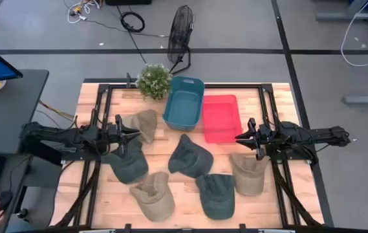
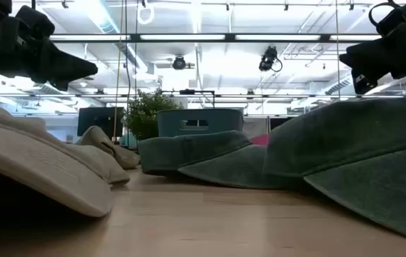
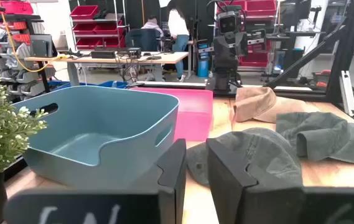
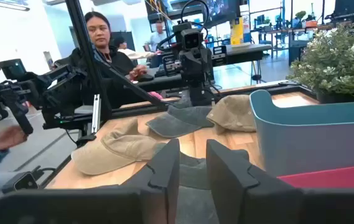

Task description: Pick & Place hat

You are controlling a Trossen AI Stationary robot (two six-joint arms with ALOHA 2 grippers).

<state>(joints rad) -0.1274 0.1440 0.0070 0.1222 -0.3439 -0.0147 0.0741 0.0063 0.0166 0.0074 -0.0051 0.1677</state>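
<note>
Several caps lie flat on the wooden table: a tan cap [image 1: 146, 124], a dark green cap [image 1: 129, 162], a second green cap [image 1: 189, 155], and along the near edge a tan cap [image 1: 152, 196], a green cap [image 1: 216, 194] and a tan cap [image 1: 248, 173]. My left gripper [image 1: 134, 134] [image 3: 196, 168] hovers level between the far tan cap and the green cap below it. Its fingers are shut to a narrow slit and hold nothing. My right gripper [image 1: 238, 137] [image 4: 193, 168] hangs over the red bin's near edge, shut likewise and holding nothing.
A blue bin [image 1: 184, 102] and a red bin [image 1: 220, 118] stand side by side at the far middle of the table. A potted plant [image 1: 153, 81] sits by the blue bin's far left corner. A person [image 4: 102, 37] sits past the table's left side. Bare wood shows between the caps.
</note>
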